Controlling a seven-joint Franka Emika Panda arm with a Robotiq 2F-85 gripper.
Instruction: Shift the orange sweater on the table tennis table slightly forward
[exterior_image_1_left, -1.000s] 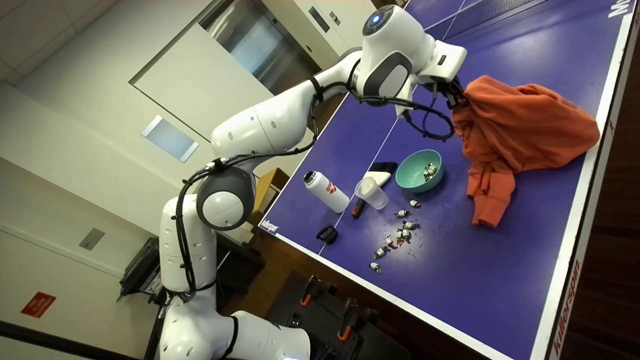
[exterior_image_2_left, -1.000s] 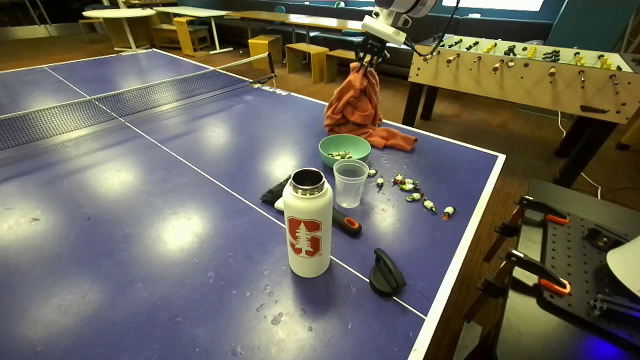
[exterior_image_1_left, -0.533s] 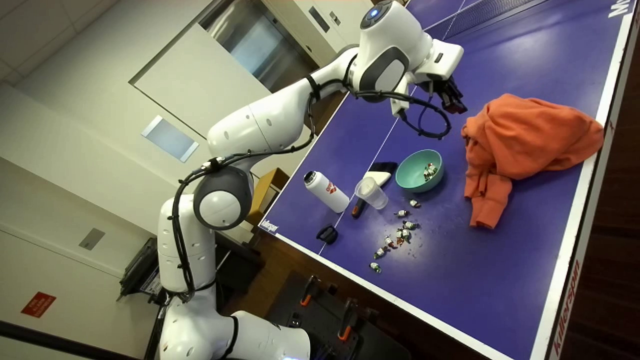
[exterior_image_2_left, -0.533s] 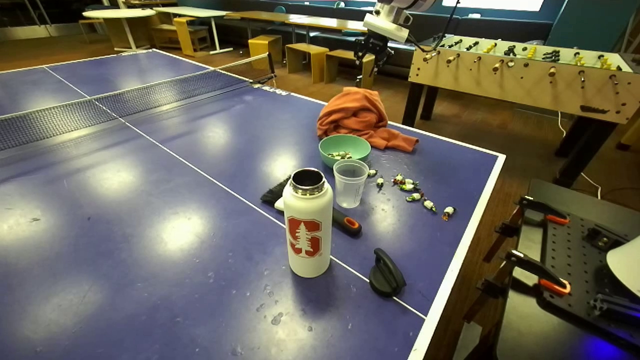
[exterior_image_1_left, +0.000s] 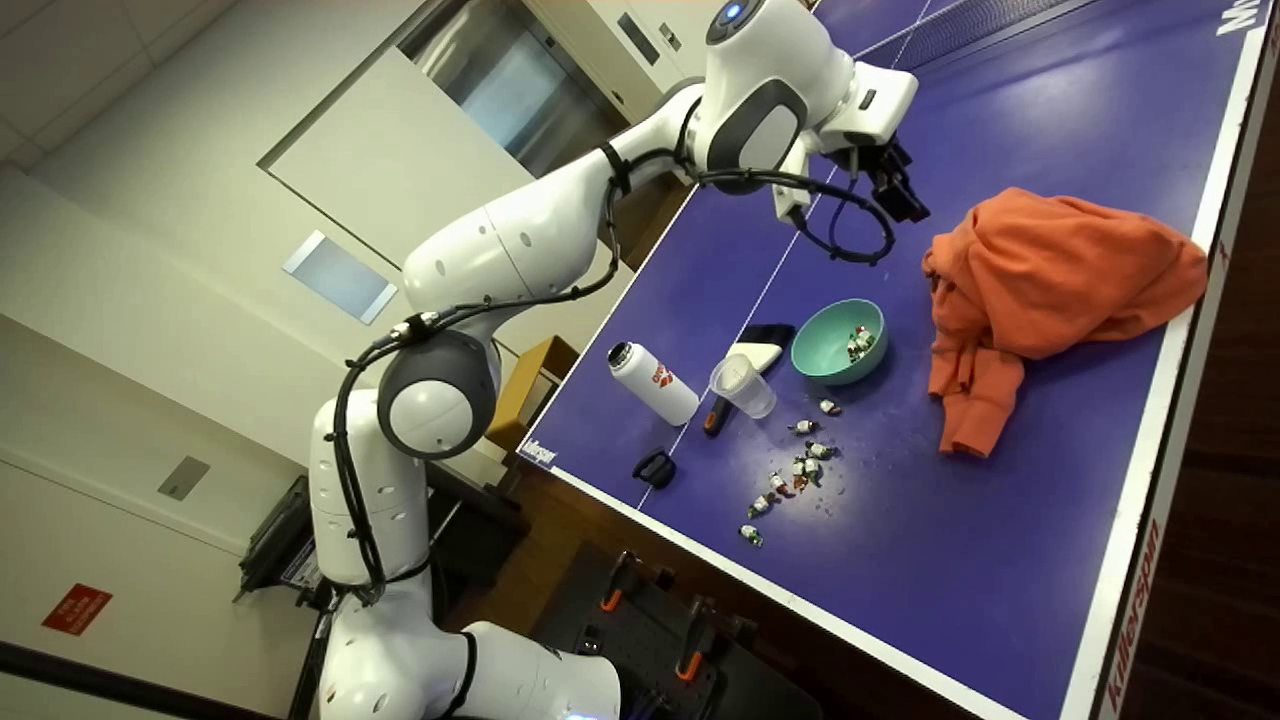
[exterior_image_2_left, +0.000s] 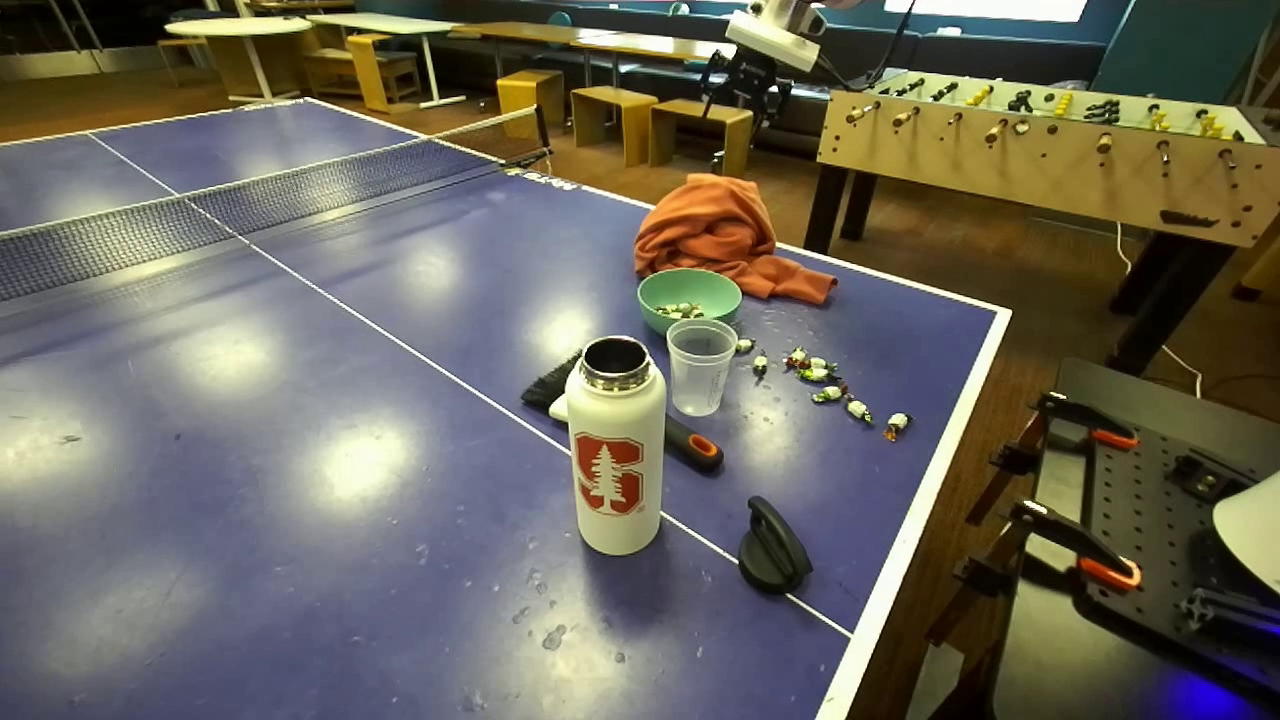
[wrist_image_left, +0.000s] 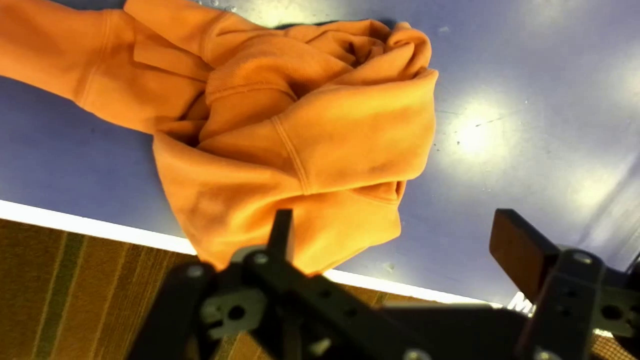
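Note:
The orange sweater (exterior_image_1_left: 1070, 275) lies in a crumpled heap on the blue table tennis table (exterior_image_1_left: 930, 560), one sleeve stretched out from it. In the wrist view the sweater (wrist_image_left: 310, 135) fills the upper left, and its lower end reaches onto the white edge line. My gripper (wrist_image_left: 394, 215) is wide open with no cloth between its fingers. In an exterior view the gripper (exterior_image_1_left: 903, 205) hangs above the table, apart from the sweater. Another exterior view has the gripper (exterior_image_2_left: 737, 112) above the heap (exterior_image_2_left: 712, 235).
A green bowl (exterior_image_1_left: 825, 345) holding candies stands close to the sweater. Several wrapped candies (exterior_image_2_left: 815, 372), a clear cup (exterior_image_2_left: 700, 370), a brush (exterior_image_2_left: 695, 447), a white bottle (exterior_image_2_left: 620, 460) and a black lid (exterior_image_2_left: 775, 550) are also on the table. The net (exterior_image_2_left: 300, 195) crosses farther off.
One second ago the gripper held up a fold of the sweater. It has opened and let go; the cloth has sunk into a lower heap, and the gripper has moved away from it.

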